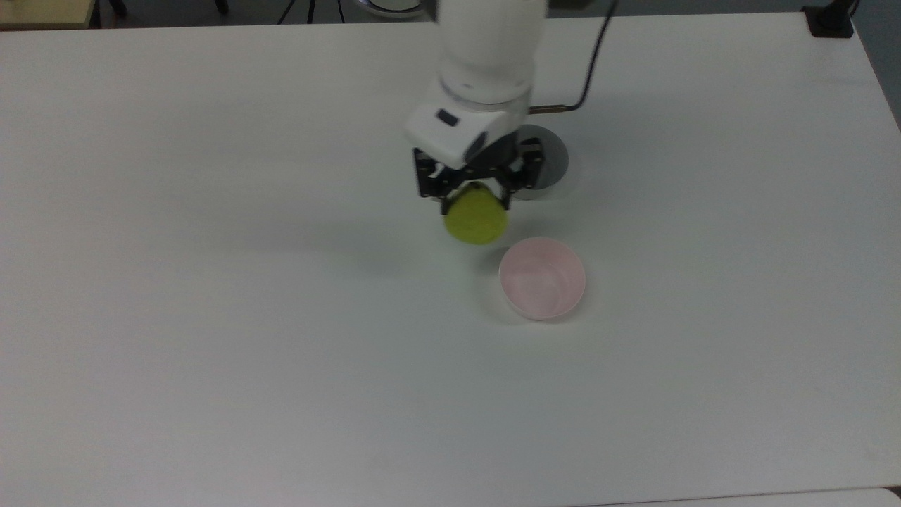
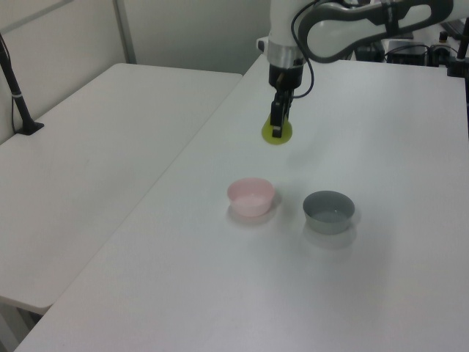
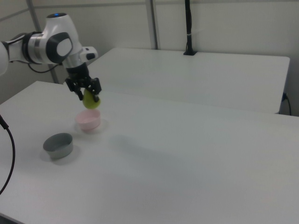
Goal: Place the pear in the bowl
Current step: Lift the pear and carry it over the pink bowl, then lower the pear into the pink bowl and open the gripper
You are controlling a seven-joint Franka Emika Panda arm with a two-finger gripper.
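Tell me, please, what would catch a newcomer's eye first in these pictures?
First the yellow-green pear, held above the white table in the gripper of the white arm. Next the pink bowl, just to the pear's lower right in the top view. A grey bowl stands to the pink one's right in the left view.

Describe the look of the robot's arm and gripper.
The arm is glossy white with rounded segments and dark grey joint bands. The gripper has a white housing above black fingers. A thin black cable runs alongside the wrist.
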